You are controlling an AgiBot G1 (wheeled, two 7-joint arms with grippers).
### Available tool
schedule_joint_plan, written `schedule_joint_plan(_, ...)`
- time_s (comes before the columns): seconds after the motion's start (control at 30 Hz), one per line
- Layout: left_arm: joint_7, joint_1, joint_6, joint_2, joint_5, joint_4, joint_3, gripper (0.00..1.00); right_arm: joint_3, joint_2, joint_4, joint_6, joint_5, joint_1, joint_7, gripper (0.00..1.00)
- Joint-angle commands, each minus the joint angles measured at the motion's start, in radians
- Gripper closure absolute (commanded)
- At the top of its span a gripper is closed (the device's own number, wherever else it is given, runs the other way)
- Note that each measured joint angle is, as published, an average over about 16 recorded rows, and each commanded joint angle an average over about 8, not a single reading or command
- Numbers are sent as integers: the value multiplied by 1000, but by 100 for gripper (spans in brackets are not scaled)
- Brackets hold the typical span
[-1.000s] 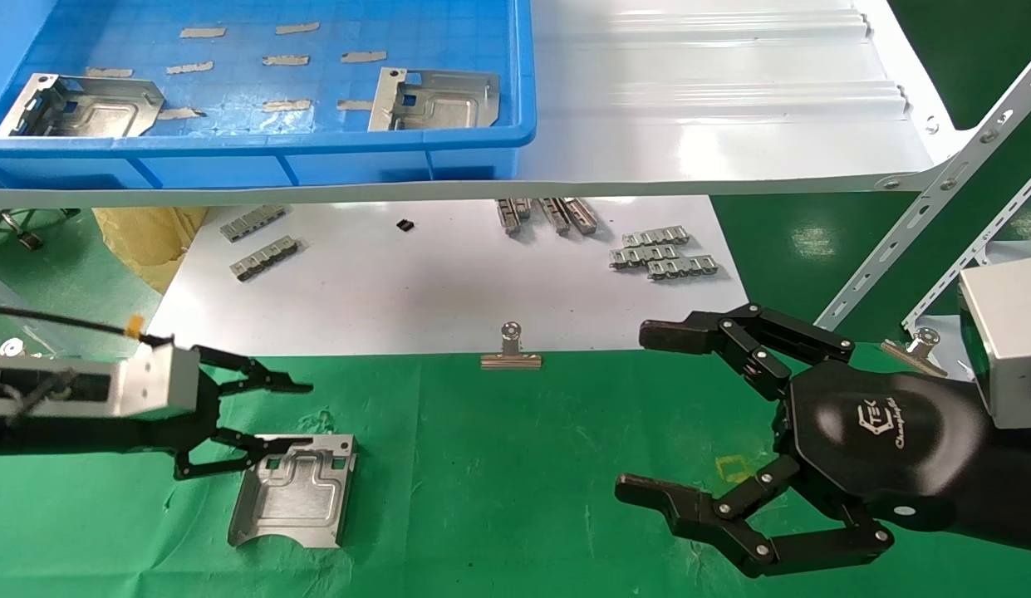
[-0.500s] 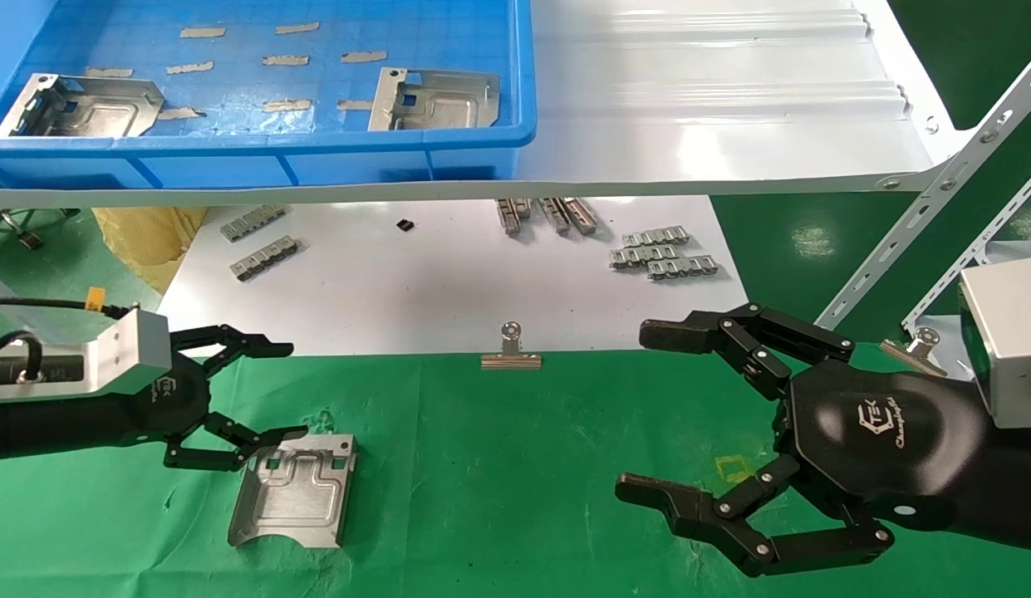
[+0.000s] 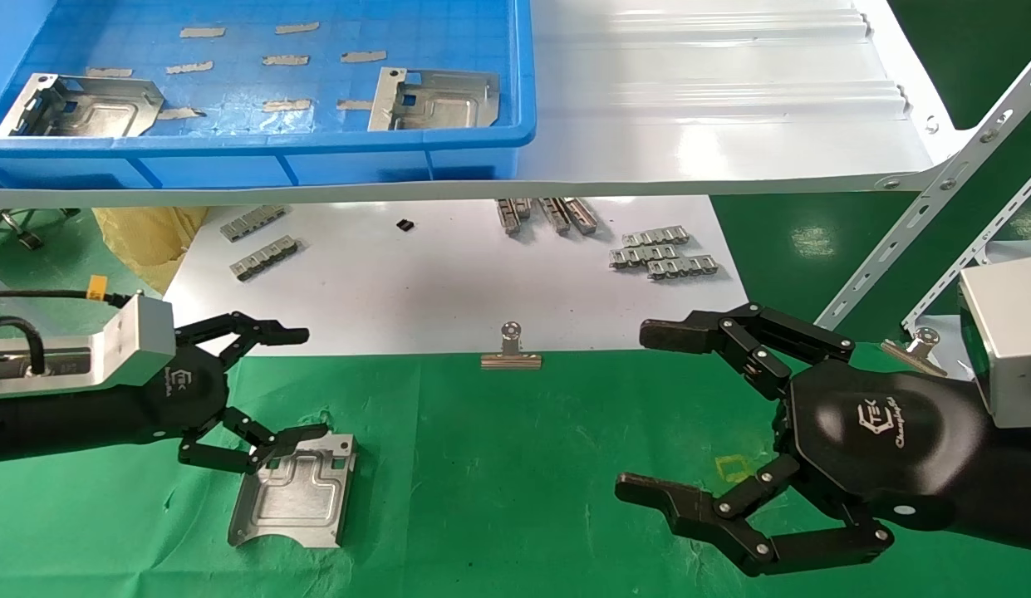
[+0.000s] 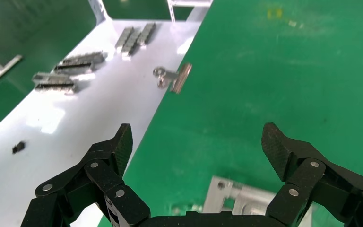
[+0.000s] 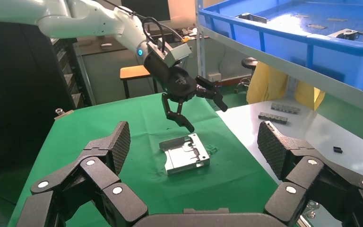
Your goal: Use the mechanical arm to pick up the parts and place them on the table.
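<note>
Nearest you, the right gripper (image 3: 640,415) hovers spread wide over the table (image 3: 498,490). Your left gripper (image 3: 303,384) is spread too, just above the part (image 3: 295,492) lying flat. Farther back, the blue bin (image 3: 449,149) holds two more plates.

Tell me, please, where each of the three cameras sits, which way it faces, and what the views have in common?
Head view: high on the body, looking forward and down at the green table and blue bin; both open hands show, left hand by the part, right hand idle.
Left wrist view: behind the left hand, facing the table edge and binder clip.
Right wrist view: behind the right hand, looking across at the left hand.
Shared: all three show the part; head and left wrist views share the clip.
</note>
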Motion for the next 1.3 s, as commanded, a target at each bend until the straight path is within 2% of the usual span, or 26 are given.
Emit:
schedule_joint_plan(0.03, -27, 20, -4, -8, -11, -41, -19, 0, 0, 0, 0, 0, 0, 0, 0, 0)
schedule_joint_plan(1.3, -535, 399, -72, -160, -211, -809, -378, 0, 0, 0, 0, 0, 0, 0, 0, 0)
